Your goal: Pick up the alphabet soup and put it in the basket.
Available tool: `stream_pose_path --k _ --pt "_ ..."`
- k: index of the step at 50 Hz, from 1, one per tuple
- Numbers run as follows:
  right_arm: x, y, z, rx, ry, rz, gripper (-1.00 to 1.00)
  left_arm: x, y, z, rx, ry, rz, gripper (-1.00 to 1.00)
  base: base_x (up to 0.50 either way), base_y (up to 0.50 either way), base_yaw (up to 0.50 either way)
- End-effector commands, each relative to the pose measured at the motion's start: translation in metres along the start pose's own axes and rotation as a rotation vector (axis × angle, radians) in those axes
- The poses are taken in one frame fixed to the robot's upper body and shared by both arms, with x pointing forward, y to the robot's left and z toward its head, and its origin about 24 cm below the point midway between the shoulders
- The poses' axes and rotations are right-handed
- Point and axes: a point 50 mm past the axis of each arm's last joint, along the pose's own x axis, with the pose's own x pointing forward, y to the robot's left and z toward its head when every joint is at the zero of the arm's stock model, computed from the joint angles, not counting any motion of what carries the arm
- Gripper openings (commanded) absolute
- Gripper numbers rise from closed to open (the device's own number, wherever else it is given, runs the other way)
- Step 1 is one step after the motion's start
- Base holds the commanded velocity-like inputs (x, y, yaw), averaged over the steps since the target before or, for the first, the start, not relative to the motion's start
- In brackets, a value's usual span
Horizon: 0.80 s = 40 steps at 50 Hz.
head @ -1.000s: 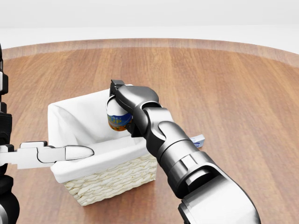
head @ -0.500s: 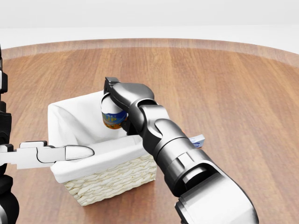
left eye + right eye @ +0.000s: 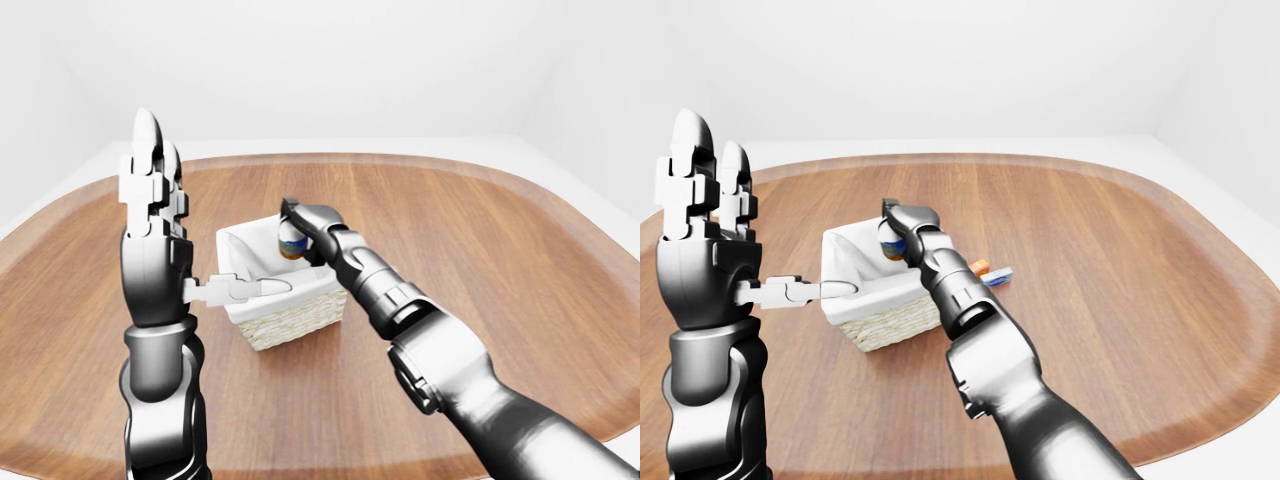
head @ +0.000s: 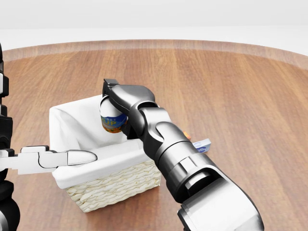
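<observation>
Right hand (image 4: 111,98) shifted left, apparently gripping alphabet soup (image 4: 112,120) over basket (image 4: 77,126); left hand (image 3: 150,200) open.

Head view: looks down steeply and close over my right hand (image 4: 117,103), with the basket (image 4: 72,118) just under it.
Left-eye view: sits farther off, facing across the wooden table (image 3: 520,260); my raised left hand (image 3: 150,190) stands large, near the lens.
Right-eye view: nearly the same outlook, everything shifted leftward.
Shared: all three hold my right hand above the basket.
</observation>
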Motion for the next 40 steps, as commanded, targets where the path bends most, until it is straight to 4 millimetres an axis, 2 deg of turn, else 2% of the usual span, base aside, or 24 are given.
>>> stream_pose_path --k 1,7,9,31,40 --pt "0.000 -0.009 0.002 0.001 -0.011 -0.035 -0.95 0.000 0.000 -0.001 -0.001 0.003 0.000 1.00 0.00 0.00 0.00" --pt "0.001 -0.012 0.004 -0.006 -0.011 -0.036 -0.95 0.000 0.000 0.001 0.001 -0.005 0.002 1.00 0.00 0.00 0.00" --pt "0.001 -0.013 0.003 -0.004 -0.004 -0.039 1.00 0.000 0.000 0.000 0.000 0.001 0.001 1.00 0.00 0.00 0.00" --pt "0.000 -0.010 -0.001 0.015 0.020 -0.053 1.00 0.000 0.000 -0.001 -0.001 0.003 0.000 1.00 0.00 0.00 0.00" --pt "0.000 -0.019 0.002 0.006 0.013 -0.066 1.00 0.000 0.000 0.000 -0.002 -0.002 -0.002 1.00 0.00 0.00 0.00"
